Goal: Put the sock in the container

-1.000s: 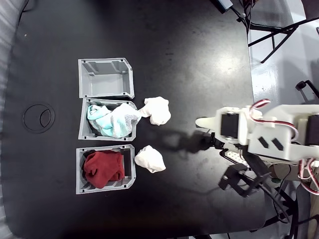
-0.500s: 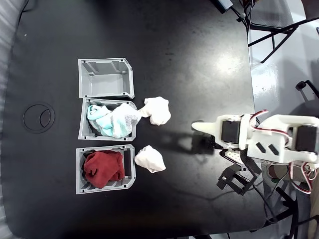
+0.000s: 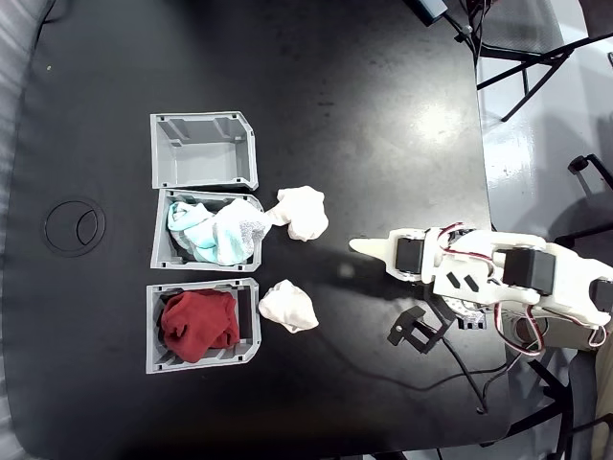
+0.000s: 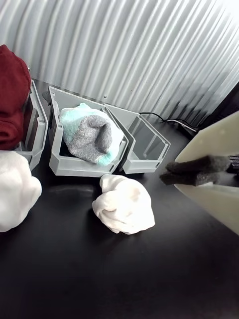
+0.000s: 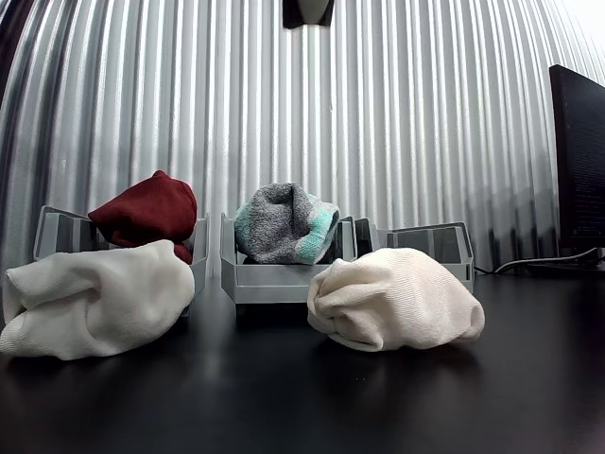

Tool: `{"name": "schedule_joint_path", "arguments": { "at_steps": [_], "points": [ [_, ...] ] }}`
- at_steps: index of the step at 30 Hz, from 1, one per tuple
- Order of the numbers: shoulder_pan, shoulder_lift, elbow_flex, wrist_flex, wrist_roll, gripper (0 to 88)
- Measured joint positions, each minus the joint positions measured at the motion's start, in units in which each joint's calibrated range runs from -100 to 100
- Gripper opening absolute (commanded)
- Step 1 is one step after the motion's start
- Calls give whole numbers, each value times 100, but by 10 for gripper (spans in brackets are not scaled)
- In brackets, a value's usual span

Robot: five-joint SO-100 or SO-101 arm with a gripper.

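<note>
Sock [image 3: 215, 233], mint and grey, sits bundled in the middle container [image 3: 161, 251] of three on the black bench [image 3: 335, 115]. Well apart, the pincer [image 3: 356, 246] holds nothing; it is fully shut.

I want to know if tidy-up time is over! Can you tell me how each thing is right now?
mint-green sock: sitting in the middle bin
middle bin: full
red cloth bundle: in its bin
top bin: empty
two white socks: loose on the table
gripper: shut, holding nothing
</note>
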Motion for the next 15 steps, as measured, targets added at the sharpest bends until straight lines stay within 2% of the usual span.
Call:
{"name": "schedule_joint_path", "arguments": {
  "at_steps": [8,15],
  "points": [
    [0,0,811,-749,0,14],
    [127,-511,919,-833,0,14]
  ]
}}
